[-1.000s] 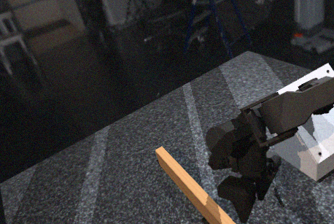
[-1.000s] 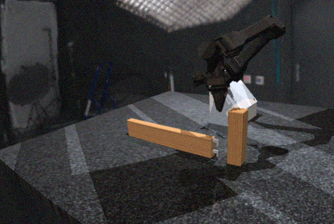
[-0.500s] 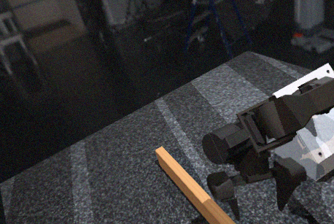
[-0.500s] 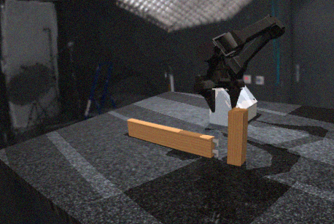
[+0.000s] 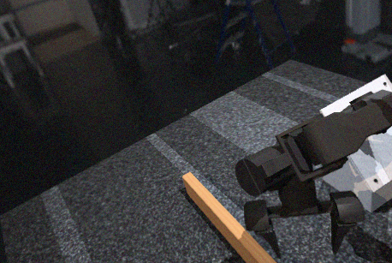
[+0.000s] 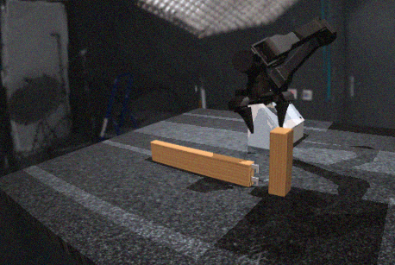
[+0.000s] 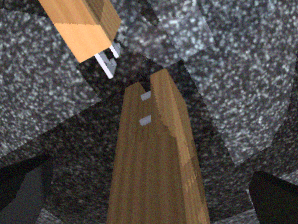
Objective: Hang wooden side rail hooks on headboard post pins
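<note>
The wooden side rail [image 5: 222, 217] [image 6: 200, 163] [image 7: 69, 6] lies flat on the table. Its two steel hooks [image 6: 254, 174] [image 7: 107, 59] point at the headboard post [image 6: 280, 160] [image 7: 156, 169] and stop a short gap from it. The post stands upright. In the wrist view the two pins [image 7: 144, 108] in its slot are bare. My gripper [image 5: 305, 238] [image 6: 265, 123] is open and empty. It hangs above the top of the post and points down. The post is out of the top view.
The arm's white and grey base block [image 5: 364, 174] [image 6: 263, 129] stands just behind the post, on the table. The table's edge runs along the left in the top view. A dark workshop with a blue ladder [image 5: 252, 15] lies beyond.
</note>
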